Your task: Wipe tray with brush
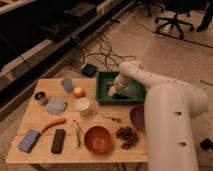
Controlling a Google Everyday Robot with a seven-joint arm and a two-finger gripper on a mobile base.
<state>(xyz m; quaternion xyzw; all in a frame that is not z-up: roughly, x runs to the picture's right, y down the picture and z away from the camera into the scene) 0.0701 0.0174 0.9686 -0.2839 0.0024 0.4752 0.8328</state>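
Now gripper (113,92) sits low inside tray (103,76), at its left half. Brush (109,88) seems right at gripper tip, long axis unclear. Jaws wide or holding: can't tell.

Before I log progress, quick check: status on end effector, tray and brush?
End effector down inside green tray. Brush not made out. Purple bowl sits just off tray's near edge.
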